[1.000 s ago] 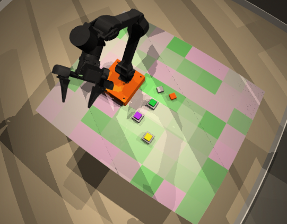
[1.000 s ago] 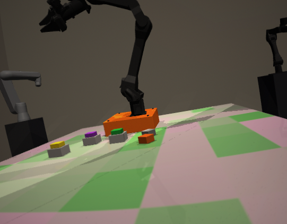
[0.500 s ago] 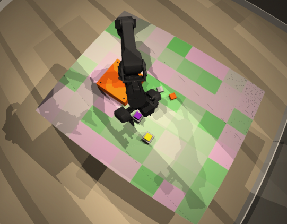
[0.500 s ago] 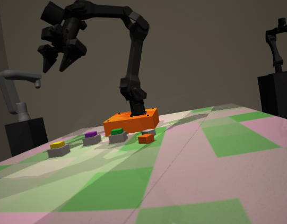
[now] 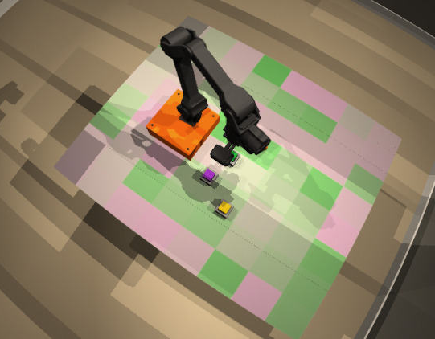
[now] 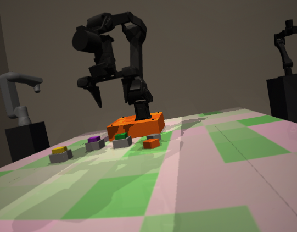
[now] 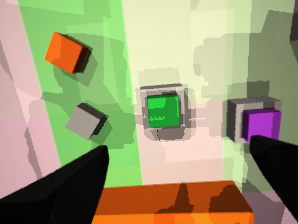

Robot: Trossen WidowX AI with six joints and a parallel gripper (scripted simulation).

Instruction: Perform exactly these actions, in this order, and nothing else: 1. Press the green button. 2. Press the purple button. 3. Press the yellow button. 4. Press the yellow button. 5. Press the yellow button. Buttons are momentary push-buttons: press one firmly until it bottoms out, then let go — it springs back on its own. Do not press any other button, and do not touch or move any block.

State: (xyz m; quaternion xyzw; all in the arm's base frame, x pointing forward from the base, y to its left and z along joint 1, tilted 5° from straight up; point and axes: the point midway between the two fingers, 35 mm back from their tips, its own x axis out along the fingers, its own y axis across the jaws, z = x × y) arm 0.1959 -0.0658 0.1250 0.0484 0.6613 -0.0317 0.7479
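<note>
The green button sits raised on its grey base, partly hidden by the gripper in the top view. My gripper is open and empty. It hangs well above the green button, which shows between and beyond the fingertips in the wrist view. The purple button stands beside the green one, just beyond the right fingertip in the wrist view. The yellow button stands farther out past the purple one and is outside the wrist view.
An orange block and a grey block lie on the other side of the green button from the purple one. The arm hides most of them in the top view. The orange arm base is close behind the green button.
</note>
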